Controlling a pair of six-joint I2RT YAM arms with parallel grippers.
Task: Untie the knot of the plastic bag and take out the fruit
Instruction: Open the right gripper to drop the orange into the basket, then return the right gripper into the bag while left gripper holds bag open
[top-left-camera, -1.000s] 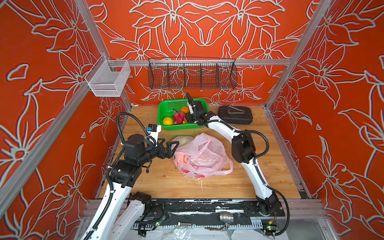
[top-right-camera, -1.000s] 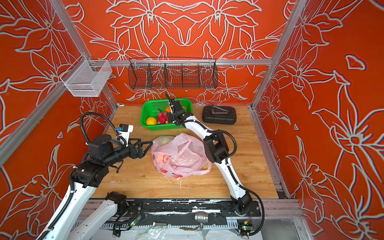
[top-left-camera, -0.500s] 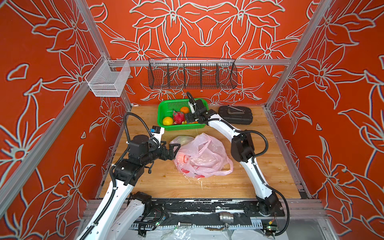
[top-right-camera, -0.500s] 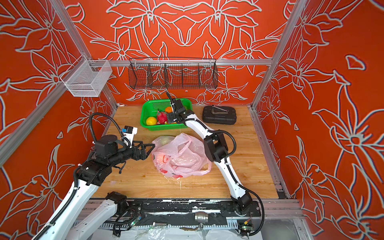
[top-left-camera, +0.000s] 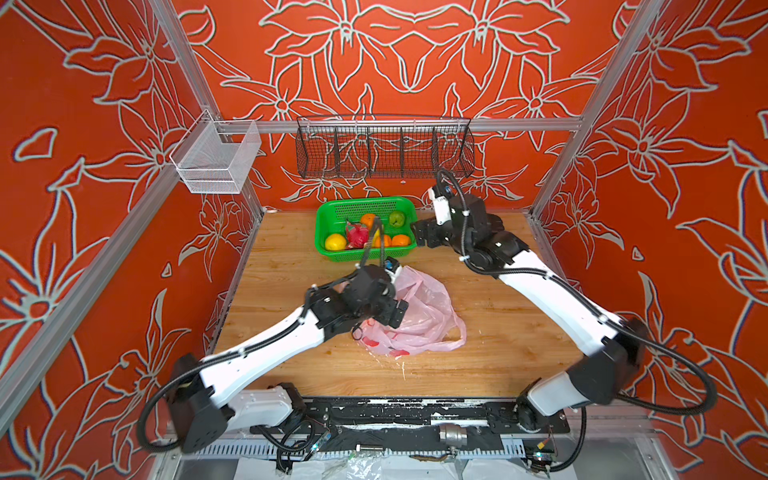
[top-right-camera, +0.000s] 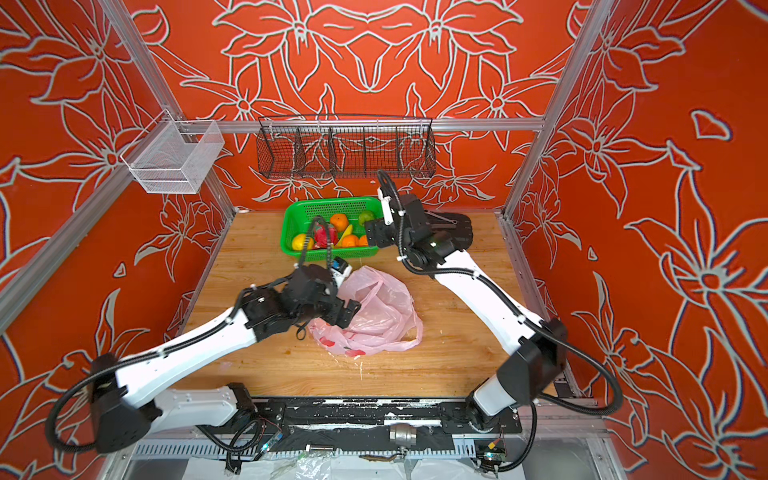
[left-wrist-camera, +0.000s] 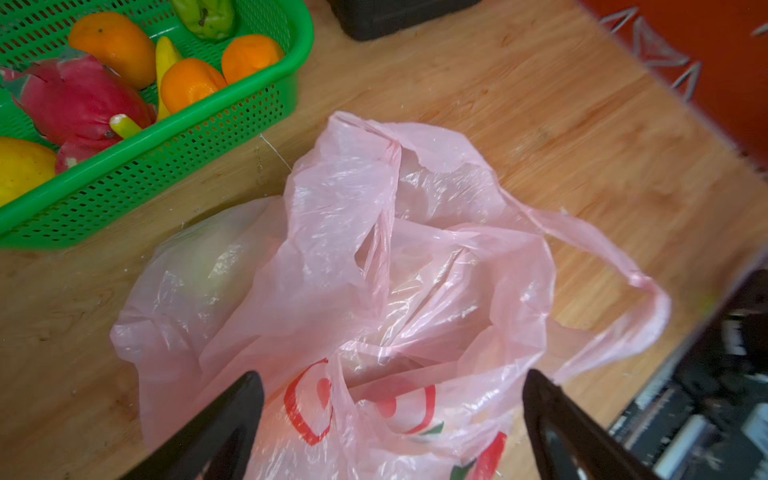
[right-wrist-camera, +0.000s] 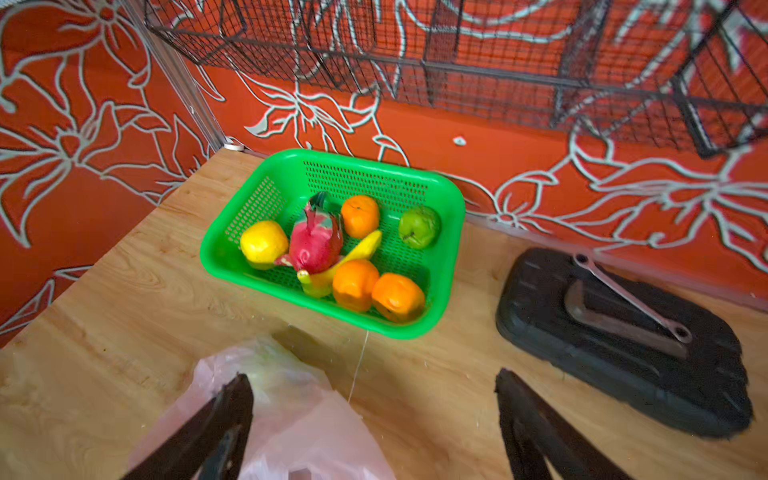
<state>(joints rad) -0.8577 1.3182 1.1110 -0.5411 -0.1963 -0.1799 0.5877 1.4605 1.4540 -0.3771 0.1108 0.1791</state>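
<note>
Left claw (left-wrist-camera: 395, 376) and right claw (right-wrist-camera: 374, 377) both apart; lower left into plastic bag (left-wrist-camera: 332, 249) mouth, pinch pale fruit (left-wrist-camera: 212, 253), not film.

Bright, even diffuse light, soft faint shadows; small glints on the plastic bag (left-wrist-camera: 415, 257); both top views sharp, edges bowed; left wrist view blurred at right edge

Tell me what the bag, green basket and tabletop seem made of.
The plastic bag: thin translucent pink film, glossy and crinkled, likely polythene. The green basket: rigid moulded plastic, perforated walls. The table: wood-grain surface, solid or laminate unclear.
</note>
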